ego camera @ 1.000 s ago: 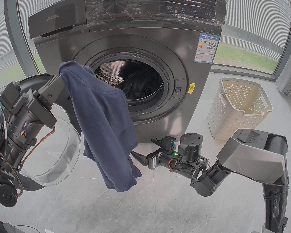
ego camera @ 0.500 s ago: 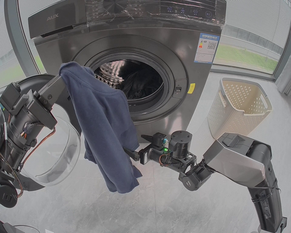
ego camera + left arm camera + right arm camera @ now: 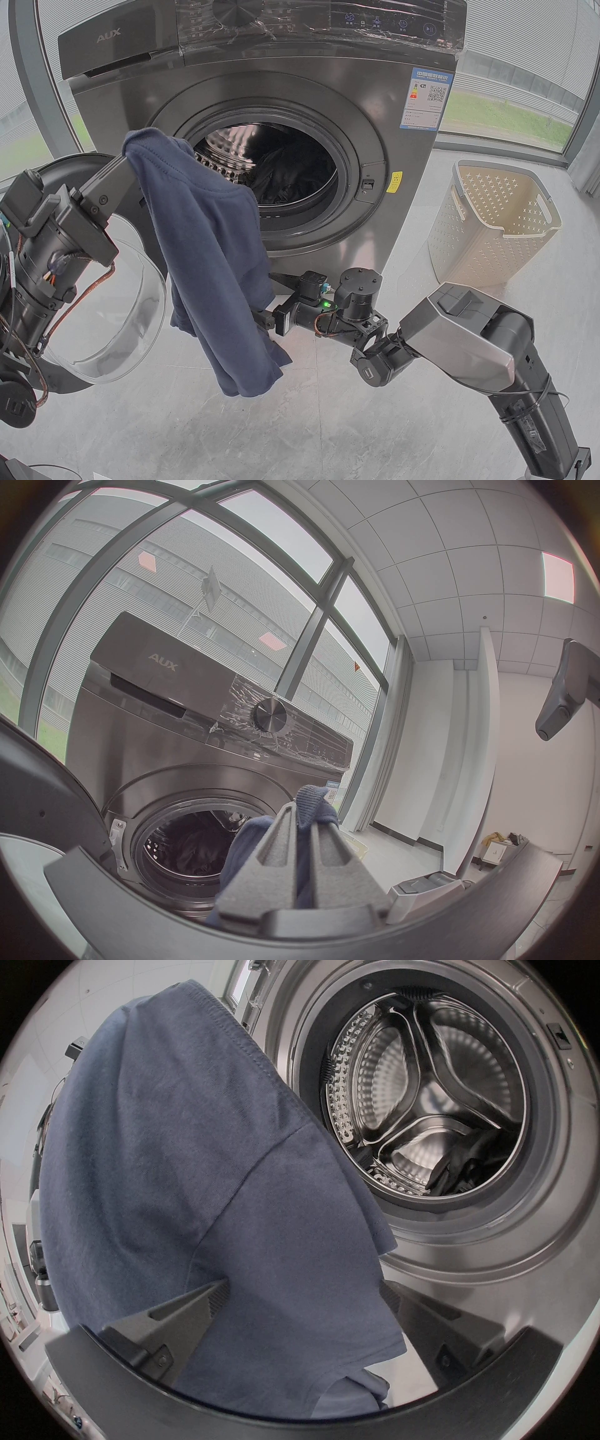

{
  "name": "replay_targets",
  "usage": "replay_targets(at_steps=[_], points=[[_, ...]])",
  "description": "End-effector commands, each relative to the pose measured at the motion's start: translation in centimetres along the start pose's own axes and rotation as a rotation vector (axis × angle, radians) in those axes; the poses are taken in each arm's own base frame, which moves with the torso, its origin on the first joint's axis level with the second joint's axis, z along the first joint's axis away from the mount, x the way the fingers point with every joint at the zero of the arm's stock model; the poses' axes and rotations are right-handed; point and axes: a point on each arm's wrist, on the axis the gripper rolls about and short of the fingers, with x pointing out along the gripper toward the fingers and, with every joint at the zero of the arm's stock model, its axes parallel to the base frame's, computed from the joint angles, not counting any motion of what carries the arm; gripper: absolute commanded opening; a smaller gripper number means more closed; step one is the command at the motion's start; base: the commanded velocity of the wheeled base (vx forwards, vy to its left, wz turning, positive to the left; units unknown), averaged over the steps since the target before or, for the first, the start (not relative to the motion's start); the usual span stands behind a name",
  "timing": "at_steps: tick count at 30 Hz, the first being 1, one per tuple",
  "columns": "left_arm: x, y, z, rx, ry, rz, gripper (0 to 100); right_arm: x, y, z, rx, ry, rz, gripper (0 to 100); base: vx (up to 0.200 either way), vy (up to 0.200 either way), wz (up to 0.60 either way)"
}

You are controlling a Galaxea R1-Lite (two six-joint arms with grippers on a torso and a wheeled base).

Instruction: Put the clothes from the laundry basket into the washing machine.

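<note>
A navy blue shirt (image 3: 212, 262) hangs in front of the washing machine (image 3: 262, 75), left of its open porthole. My left gripper (image 3: 129, 161) holds the shirt's top up high, its fingers (image 3: 275, 855) shut on the cloth (image 3: 310, 802). My right gripper (image 3: 265, 299) is low down at the shirt's right edge. It is open, with the lower shirt (image 3: 250, 1210) hanging between its fingers (image 3: 181, 1322). Dark clothes (image 3: 290, 172) lie inside the drum (image 3: 425, 1085).
The machine's round glass door (image 3: 112, 319) stands swung open at the left, beside my left arm. A cream laundry basket (image 3: 500, 219) sits on the tiled floor to the machine's right. Windows run behind the machine.
My right arm has moved left and slightly up toward the hanging shirt, so its open fingers now straddle the shirt's lower edge. The left arm and shirt have hardly moved.
</note>
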Motion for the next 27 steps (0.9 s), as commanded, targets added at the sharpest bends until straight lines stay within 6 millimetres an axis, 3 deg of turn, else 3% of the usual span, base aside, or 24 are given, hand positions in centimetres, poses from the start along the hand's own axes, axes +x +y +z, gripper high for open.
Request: replay_targets(at_steps=[1, 8, 13, 17, 22, 27], points=[[0.1, 0.0, 0.0, -0.001, -0.002, 0.001, 0, 1.1, -0.5, -1.7, -0.010, -0.022, 0.009, 0, 0.000, 0.000, 0.00], [0.2, 0.1, 0.2, 0.004, -0.012, 0.005, 0, 0.8, -1.3, -0.4, -0.024, -0.046, -0.007, 0, 0.000, 0.000, 0.00], [0.2, 0.2, 0.3, 0.005, -0.012, 0.008, 0, -2.8, -2.3, 3.7, -0.047, -0.031, -0.065, 0, 0.000, 0.000, 0.00], [0.2, 0.2, 0.3, 0.005, -0.012, 0.008, 0, -6.0, -2.1, 5.4, -0.034, 0.001, -0.108, 0, 0.000, 0.000, 0.00], [0.2, 0.2, 0.2, 0.005, -0.012, 0.013, 0, -8.9, -0.8, 4.8, -0.018, 0.049, -0.123, 0, 0.000, 0.000, 0.00], [0.1, 0.1, 0.3, 0.003, -0.012, 0.012, 0, -9.6, -0.1, 4.1, -0.016, 0.065, -0.187, 0, 0.000, 0.000, 0.00]])
